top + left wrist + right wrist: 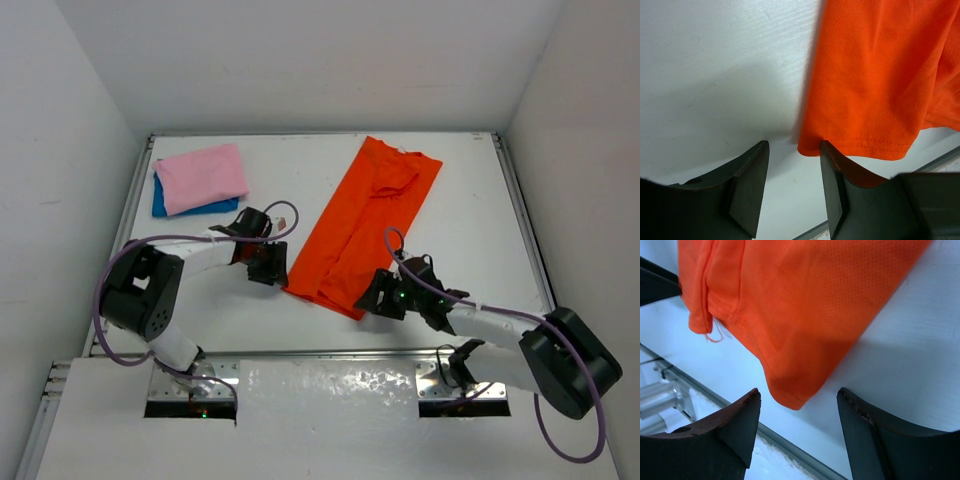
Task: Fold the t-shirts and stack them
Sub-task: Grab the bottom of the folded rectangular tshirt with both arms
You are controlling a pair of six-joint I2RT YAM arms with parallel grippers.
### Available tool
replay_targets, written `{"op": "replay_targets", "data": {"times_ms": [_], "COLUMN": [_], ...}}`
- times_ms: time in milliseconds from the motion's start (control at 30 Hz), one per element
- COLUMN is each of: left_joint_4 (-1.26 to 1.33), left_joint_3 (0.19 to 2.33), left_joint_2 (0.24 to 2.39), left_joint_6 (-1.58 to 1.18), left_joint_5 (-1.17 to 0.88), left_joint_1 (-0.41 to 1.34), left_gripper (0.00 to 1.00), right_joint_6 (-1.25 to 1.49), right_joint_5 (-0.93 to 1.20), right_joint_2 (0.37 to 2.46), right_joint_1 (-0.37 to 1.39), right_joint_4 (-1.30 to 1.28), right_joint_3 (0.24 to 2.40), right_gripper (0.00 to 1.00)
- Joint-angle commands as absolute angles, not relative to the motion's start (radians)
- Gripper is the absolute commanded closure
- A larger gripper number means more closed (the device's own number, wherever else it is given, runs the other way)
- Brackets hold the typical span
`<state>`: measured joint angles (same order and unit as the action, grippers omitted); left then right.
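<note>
The orange-red t-shirt (362,222) lies folded lengthwise in a long strip, slanting from the far middle of the table to the near middle. My left gripper (268,266) is open at its near left corner; in the left wrist view the hem corner (812,147) sits just ahead of the right finger (832,190). My right gripper (383,297) is open at the near right corner (790,400), which lies between the jaws without touching them. The pink t-shirt (202,177) lies folded on the folded blue t-shirt (160,203) at the far left.
The white table (470,230) has a raised metal rim; its near edge (785,445) runs just below the shirt's corner. White walls close in the back and sides.
</note>
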<state>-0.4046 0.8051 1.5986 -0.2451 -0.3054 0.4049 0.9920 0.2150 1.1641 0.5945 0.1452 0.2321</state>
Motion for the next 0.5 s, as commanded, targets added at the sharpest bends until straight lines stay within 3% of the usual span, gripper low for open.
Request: {"op": "replay_targets", "data": {"times_ms": [0, 300, 367, 400, 467], "left_joint_4": [-0.333, -0.296, -0.293, -0.290, -0.290], "left_joint_3": [0.793, 0.808, 0.813, 0.811, 0.798], "left_joint_2": [1.583, 1.626, 1.628, 1.617, 1.595], "left_joint_6": [-0.253, -0.262, -0.268, -0.276, -0.302], "left_joint_5": [-0.327, -0.342, -0.366, -0.382, -0.390], "left_joint_1": [0.397, 0.397, 0.397, 0.399, 0.400], "left_gripper": [0.56, 0.56, 0.66, 0.77, 0.85], "right_joint_6": [1.066, 1.112, 1.118, 1.118, 1.123], "right_joint_5": [0.146, 0.060, 0.055, 0.049, 0.008], "right_joint_2": [1.186, 1.288, 1.302, 1.296, 1.226], "right_joint_1": [0.609, 0.713, 0.733, 0.735, 0.735], "right_joint_4": [0.230, 0.177, 0.120, 0.065, -0.003], "right_joint_3": [0.183, 0.262, 0.285, 0.288, 0.282], "right_gripper": [0.36, 0.40, 0.48, 0.61, 0.70]}}
